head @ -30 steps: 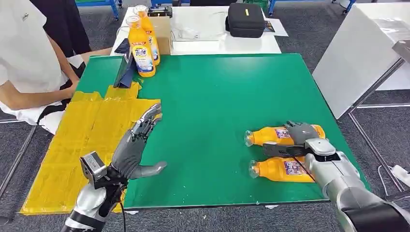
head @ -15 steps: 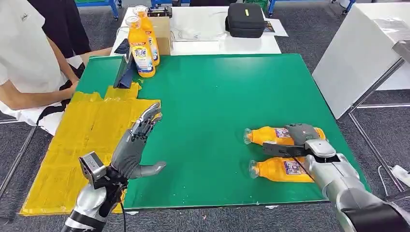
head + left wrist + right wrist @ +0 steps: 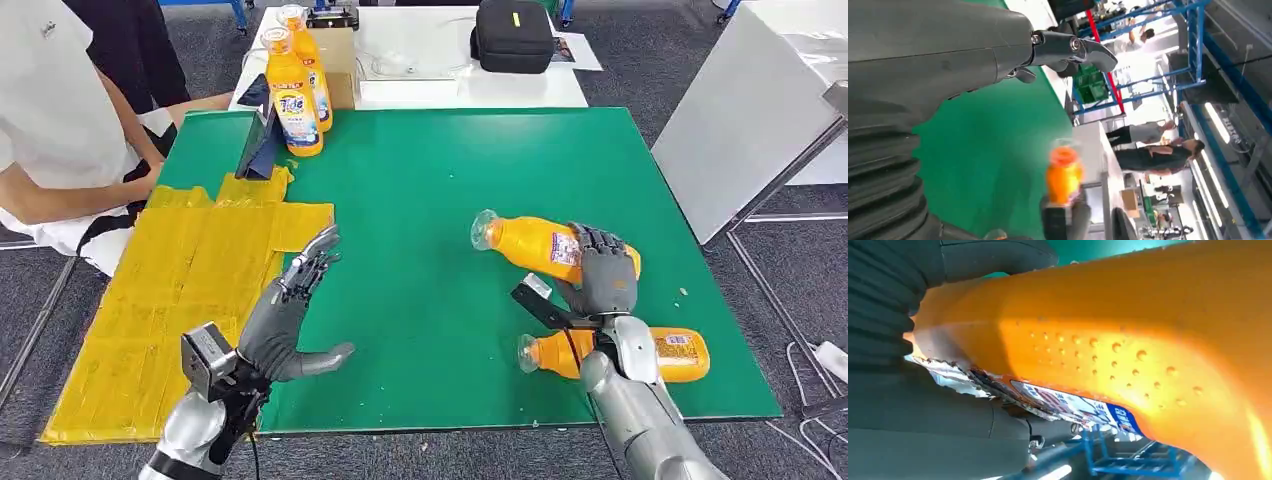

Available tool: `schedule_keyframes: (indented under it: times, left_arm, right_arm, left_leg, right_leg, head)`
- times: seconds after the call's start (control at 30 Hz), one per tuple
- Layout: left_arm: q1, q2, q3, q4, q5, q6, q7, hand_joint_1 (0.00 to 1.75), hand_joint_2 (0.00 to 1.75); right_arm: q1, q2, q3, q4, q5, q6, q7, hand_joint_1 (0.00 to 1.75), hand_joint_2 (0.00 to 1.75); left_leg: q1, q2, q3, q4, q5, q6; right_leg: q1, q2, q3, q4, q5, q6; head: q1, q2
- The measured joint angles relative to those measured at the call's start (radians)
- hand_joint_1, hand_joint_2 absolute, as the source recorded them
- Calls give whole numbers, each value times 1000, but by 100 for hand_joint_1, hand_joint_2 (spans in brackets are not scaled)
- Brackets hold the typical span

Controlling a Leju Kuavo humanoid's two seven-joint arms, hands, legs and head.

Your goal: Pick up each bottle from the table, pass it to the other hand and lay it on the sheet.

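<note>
My right hand [image 3: 603, 281] grips an orange bottle [image 3: 530, 244] around its labelled middle and holds it above the green table [image 3: 430, 190], cap end toward the left; up close the right wrist view shows the same bottle [image 3: 1128, 345]. A second orange bottle [image 3: 655, 352] lies on the table near the front right, partly behind my right forearm. My left hand [image 3: 285, 320] is open, palm facing right, fingers spread, beside the yellow sheet [image 3: 180, 290]. The held bottle [image 3: 1063, 175] appears blurred in the left wrist view beyond my left hand [image 3: 948, 55].
Two tall orange bottles [image 3: 290, 85] stand at the table's far left corner beside a dark upright stand [image 3: 260, 145]. A person in a white shirt [image 3: 50, 110] sits at the left edge. A black case [image 3: 512, 35] rests on the white table behind.
My right hand has lifted the farther bottle off the table and carried it left. The other bottle stays on the table. My left hand has barely moved. The camera shifted slightly.
</note>
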Motion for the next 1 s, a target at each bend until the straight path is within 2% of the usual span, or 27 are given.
schedule_keyframes:
  times: [0.2, 0.33, 0.57, 0.83, 1.0]
  left_arm:
    - [1, -6, -11, 1, -10, 26, 18, 0, 175]
    - [2, -6, -16, 1, -10, 32, 19, 0, 175]
    - [0, -12, -34, 1, -14, 35, 19, 0, 175]
    - [-14, -20, -64, 9, -24, 46, 22, 0, 175]
    - [-37, -24, -84, 19, -24, 46, 22, 0, 175]
  right_arm:
    - [150, 92, -33, -305, -363, 233, -116, 175, 175]
    - [212, 153, 0, -417, -498, 402, -131, 175, 175]
    - [240, 217, 87, -453, -552, 466, -150, 175, 175]
    - [240, 266, 196, -452, -570, 480, -160, 175, 175]
    - [224, 293, 290, -433, -499, 471, -168, 175, 175]
  left_leg:
    - [0, 0, -3, 0, -1, 0]
    - [0, 0, -3, 0, -1, -1]
    - [0, 1, -3, 0, -1, -1]
    - [0, 1, -3, 0, -1, -1]
    - [0, 1, -3, 0, -1, -1]
  right_leg:
    - [0, 0, -3, 0, -1, 2]
    - [0, 0, -3, 0, -2, 2]
    - [0, 1, -3, 0, -2, 1]
    - [0, 1, -4, 0, -2, 1]
    - [0, 1, -4, 0, -2, 1]
  head:
    - [0, 0]
    - [0, 0]
    - [0, 0]
    - [0, 0]
    - [0, 0]
